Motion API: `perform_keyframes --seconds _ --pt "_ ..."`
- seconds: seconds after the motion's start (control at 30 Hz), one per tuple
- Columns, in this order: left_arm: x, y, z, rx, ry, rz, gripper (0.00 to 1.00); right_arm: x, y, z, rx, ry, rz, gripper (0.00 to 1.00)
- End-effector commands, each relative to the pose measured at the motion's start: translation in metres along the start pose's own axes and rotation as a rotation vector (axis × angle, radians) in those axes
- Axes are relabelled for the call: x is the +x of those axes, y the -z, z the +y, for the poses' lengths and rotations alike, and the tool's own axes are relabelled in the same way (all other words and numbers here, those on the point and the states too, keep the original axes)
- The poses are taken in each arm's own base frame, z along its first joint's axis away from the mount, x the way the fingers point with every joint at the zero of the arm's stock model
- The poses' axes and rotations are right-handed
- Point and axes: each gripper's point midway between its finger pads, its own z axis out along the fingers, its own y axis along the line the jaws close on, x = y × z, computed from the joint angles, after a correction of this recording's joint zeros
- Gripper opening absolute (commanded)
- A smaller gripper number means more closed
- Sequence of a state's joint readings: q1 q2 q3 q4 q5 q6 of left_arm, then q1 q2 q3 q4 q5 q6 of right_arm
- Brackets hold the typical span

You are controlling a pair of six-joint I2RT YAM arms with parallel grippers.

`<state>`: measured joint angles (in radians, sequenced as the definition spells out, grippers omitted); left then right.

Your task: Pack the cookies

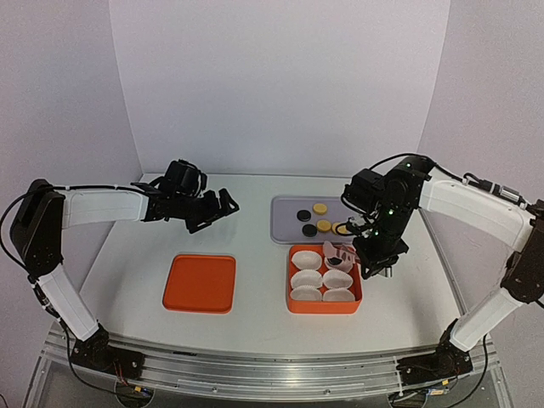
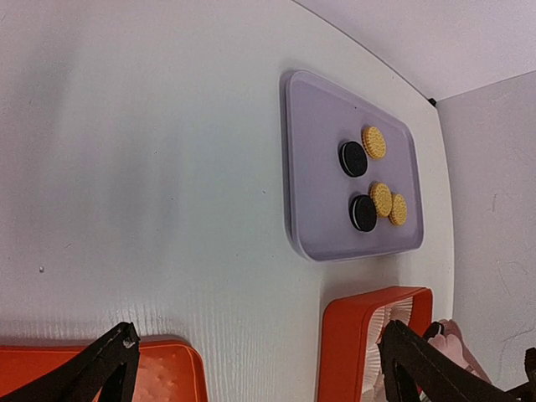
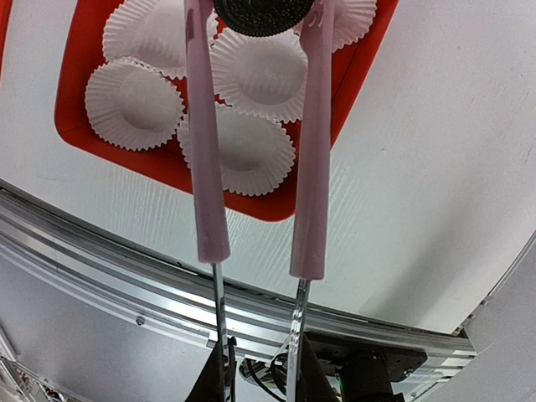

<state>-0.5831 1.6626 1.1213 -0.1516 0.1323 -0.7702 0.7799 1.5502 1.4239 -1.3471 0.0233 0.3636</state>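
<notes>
Judging by appearance, the dark cookie [image 3: 261, 17] is light, stiff and brittle, best pinched across its rim, as the pink tongs [image 3: 311, 126] hold it above the paper cups [image 3: 134, 102] in the orange box [image 1: 324, 309]. The right gripper [image 3: 255, 381] is clamped on the tongs' handles; five cookies [image 2: 381, 199] lie on the lavender tray [image 2: 318, 167] at the box's twelve o'clock. The left gripper [image 1: 219, 211], toward nine o'clock, hovers spread wide, empty.

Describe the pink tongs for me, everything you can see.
The tongs have two thin metal arms, with long pink, rubbery-looking sleeves covering the tip ends. The right gripper squeezes the bare metal ends between its fingers. The pink tips pinch a dark cookie by its edges, over the paper cups in the orange box.
</notes>
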Motion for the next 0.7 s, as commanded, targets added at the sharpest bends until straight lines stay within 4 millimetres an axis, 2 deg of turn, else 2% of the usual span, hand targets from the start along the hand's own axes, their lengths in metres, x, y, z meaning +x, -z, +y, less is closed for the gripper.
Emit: perform_keyframes --seconds 0.0,0.5,0.67 --pt "-0.002 -0.004 -0.003 0.024 -0.025 -0.002 1.0 0.087 0.025 -0.049 0.241 -0.023 0.38 0.0" --pt "-0.001 -0.003 -0.006 0.039 -0.017 0.005 1.0 0.047 0.013 -0.053 0.33 0.027 0.308 0.0" --pt "-0.001 -0.004 -0.007 0.042 -0.015 0.01 1.0 0.046 0.009 -0.053 0.336 0.04 0.335 0.0"
